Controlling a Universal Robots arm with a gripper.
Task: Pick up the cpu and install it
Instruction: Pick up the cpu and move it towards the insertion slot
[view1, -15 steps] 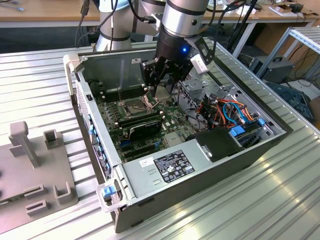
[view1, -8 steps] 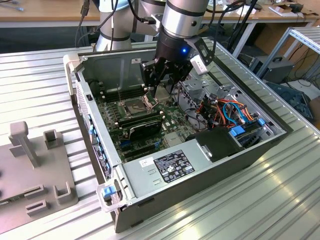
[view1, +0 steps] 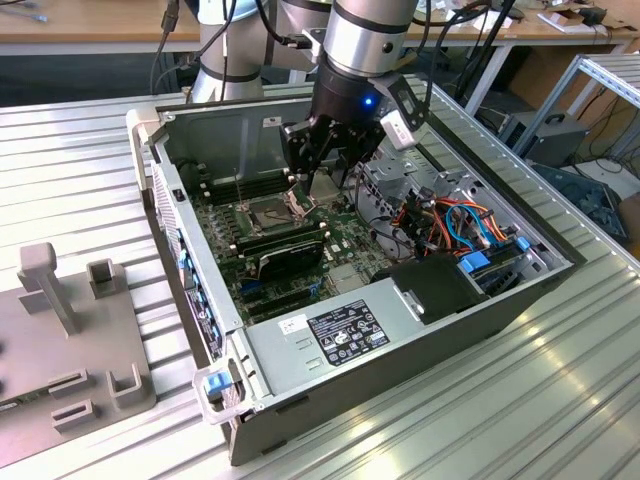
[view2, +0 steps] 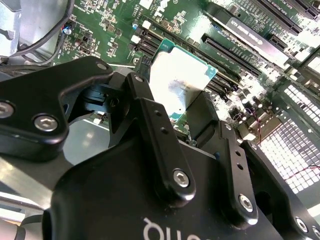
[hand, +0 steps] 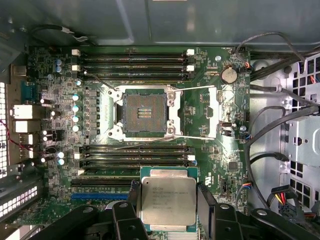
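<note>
the cpu (hand: 168, 200) is gripped by 2 opposite edges in the part-open gripper (view1: 322, 175), silvery face up above the motherboard (hand: 212, 165), apart from the empty socket (hand: 145, 114), so its underside is left untouched

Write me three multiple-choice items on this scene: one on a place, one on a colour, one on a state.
1. Where is the cpu?
A) on the table outside the case
B) in the gripper, above the motherboard
C) on the power supply

2. What colour is its visible face?
A) red
B) blue
C) silvery-grey

3. How is the socket?
A) empty, frame open
B) holding a chip
C) under a cooler

Answers: B, the gripper clamps its edges in both wrist views; C, the first wrist view shows bare metal; A, its pin field lies exposed.
</note>
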